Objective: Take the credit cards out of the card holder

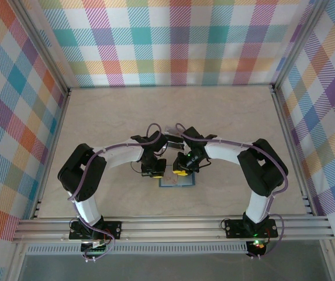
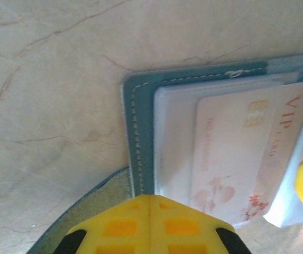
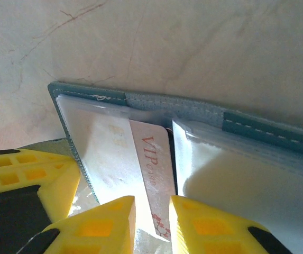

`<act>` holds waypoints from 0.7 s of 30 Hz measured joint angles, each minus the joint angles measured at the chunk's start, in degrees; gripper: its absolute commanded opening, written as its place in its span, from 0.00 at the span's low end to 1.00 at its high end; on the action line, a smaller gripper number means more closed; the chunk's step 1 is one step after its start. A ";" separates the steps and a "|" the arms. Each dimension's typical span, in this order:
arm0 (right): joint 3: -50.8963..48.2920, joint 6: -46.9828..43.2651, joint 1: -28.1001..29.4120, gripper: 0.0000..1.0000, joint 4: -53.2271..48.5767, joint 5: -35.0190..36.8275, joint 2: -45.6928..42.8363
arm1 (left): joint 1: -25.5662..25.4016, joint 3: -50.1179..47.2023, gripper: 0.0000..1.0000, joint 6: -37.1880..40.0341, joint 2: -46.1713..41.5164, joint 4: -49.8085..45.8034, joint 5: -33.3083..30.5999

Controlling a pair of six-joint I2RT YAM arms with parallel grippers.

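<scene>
Currently the card holder point(image 2: 140, 137) is lying open and flat on the table point(image 2: 51, 79), just ahead of the arm bases, w/ both grippers working right over it. The right gripper point(image 3: 152, 225) is sitting directly above the one visible card point(image 3: 150, 159). Its jaws are standing narrowly apart w/ the card's near end showing in the gap btwn them; can't tell whether they're pinching it or just straddling it. The card's lettering is running toward those fingertips, so its long axis is prob. lying along the fold and pointing at the right gripper. The right arm is looking the nearer one to the exposed strip. The left gripper point(image 2: 149, 222) is closed, fingers together, holding nothing, tip at the holder's left-hand edge; touching or just above, can't say, but prob. steadying it.

Contents: the left panel's clear pocket point(image 2: 172, 143) is holding that pale card (red "VIP card" print, gold chip), which is sticking part-way out toward the fold. So the pull is prob. needing to go sideways, toward the right panel. The right panel's pocket point(image 3: 236, 180) is lifting at its corner nr the fold; what's inside isn't readable. The card isn't free yet.
</scene>
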 measured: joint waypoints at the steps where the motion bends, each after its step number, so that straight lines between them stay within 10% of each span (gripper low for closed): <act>1: 0.00 0.00 0.00 0.25 -0.02 0.00 0.04 | 0.00 0.33 0.00 0.00 0.00 0.00 0.33; 21: -1.44 -2.82 -0.09 0.20 3.04 -1.70 1.79 | 0.00 2.71 0.00 0.22 3.76 0.94 2.97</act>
